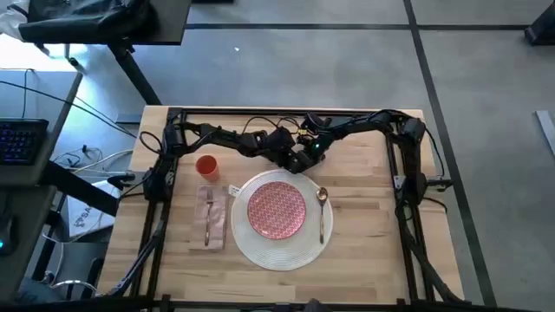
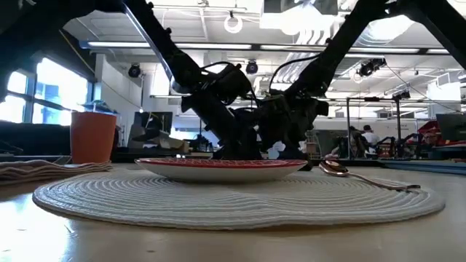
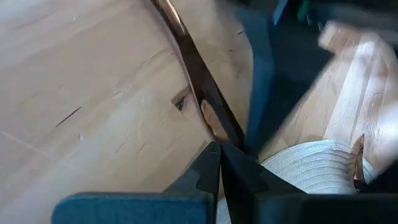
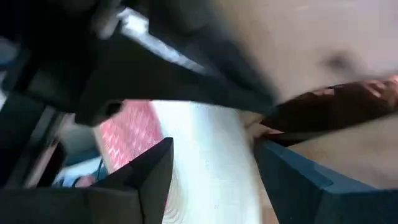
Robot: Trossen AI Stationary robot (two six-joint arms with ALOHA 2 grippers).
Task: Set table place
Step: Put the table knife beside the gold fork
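Just beyond the far rim of the round white placemat, which carries the red-patterned plate, my two grippers meet. My left gripper is shut on a gold-toned knife. My right gripper stands open right beside it, with the knife showing at one fingertip. A gold spoon lies on the placemat to the right of the plate. A fork lies on the beige napkin left of the placemat. The orange cup stands behind the napkin. My left gripper pinches one end of the knife between its shut fingertips. The knife runs on from the fingers in line with them, low over the wood; I cannot tell whether it rests on the table. My right gripper: whether its finger touches the knife, I cannot tell.
The table's black frame and both arms run along the far edge. The light wood is bare to the right of the placemat and along the near edge. A dark desk with a keyboard stands off the table's left.
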